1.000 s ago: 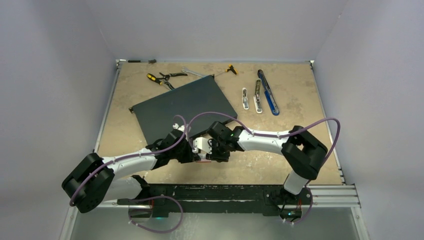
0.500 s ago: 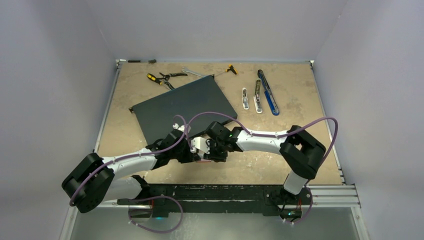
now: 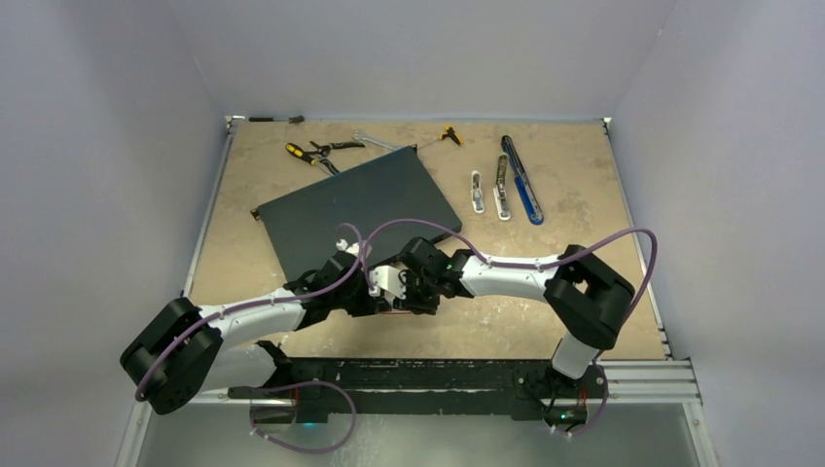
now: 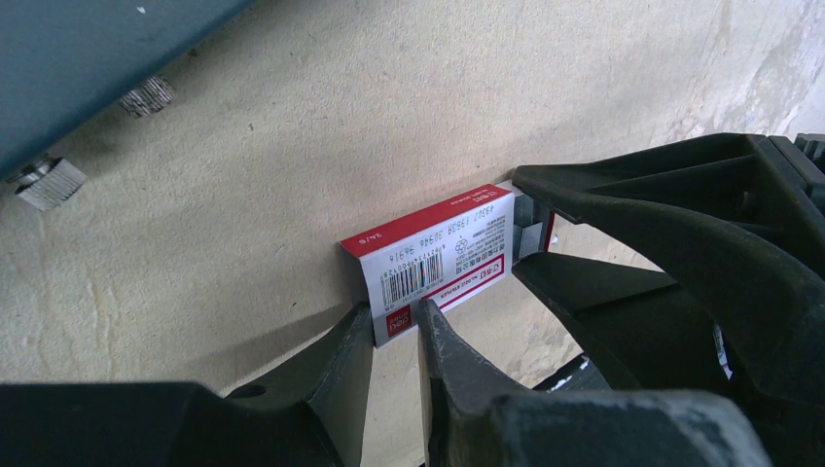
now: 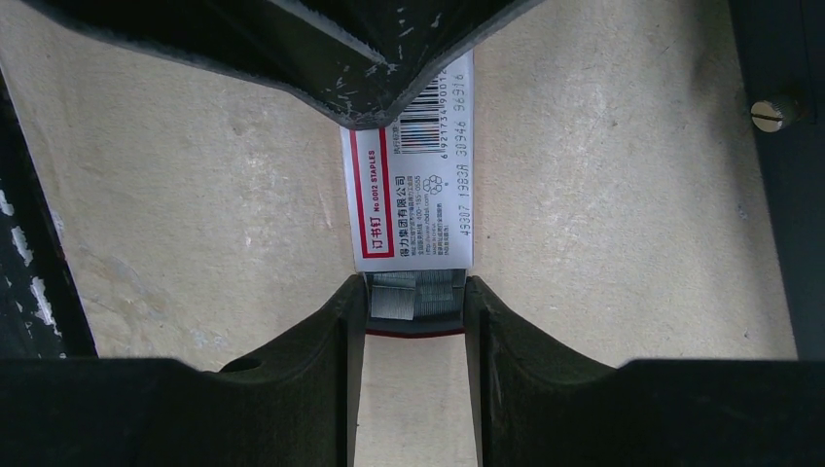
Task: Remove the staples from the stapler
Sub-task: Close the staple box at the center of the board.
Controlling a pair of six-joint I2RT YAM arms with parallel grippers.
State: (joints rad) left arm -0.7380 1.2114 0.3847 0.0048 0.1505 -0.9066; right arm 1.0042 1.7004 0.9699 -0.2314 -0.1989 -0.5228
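Small red-and-white box (image 5: 413, 165) is held between both pincers. Left pincer (image 4: 394, 316) pinches one end of box. Grey staples (image 5: 413, 287) poke out of box's other end. Right pincer (image 5: 415, 306) squeezes staples from both sides.

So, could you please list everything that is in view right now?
staple box: one, red and white, between both grippers
staples: one block, silvery-grey, in the box's open end
board: one, dark grey, table centre
pliers: one, yellow-and-black handles, far left
spanner: one, silvery, far edge
small tool: one, yellow and black, far edge
metal bars: two, mostly silvery, far right
long bar: one, blue and black, beside them
table: one, beige
left gripper: black, shut on the box's barcode end
right gripper: black, shut on its open end
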